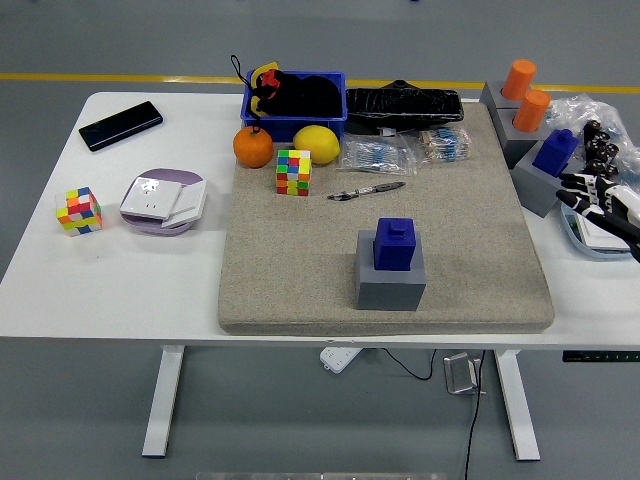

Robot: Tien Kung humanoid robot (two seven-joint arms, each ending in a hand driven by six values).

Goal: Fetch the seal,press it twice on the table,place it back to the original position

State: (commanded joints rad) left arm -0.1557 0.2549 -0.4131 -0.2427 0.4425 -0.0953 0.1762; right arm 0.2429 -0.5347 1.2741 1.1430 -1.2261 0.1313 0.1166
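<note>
The blue seal (396,244) stands upright on its grey base block (391,282) in the front middle of the grey mat (300,270). Nothing touches it. My right hand (600,197) shows only at the far right edge of the head view, fingers spread and empty, well clear of the seal. My left arm is out of view.
A pen (366,190), a colour cube (293,171), an orange (253,147) and a lemon (316,144) lie behind the seal. More seals on grey blocks, blue (554,152) and orange (531,110), stand at the right. A phone (120,125) and another cube (79,210) lie at left.
</note>
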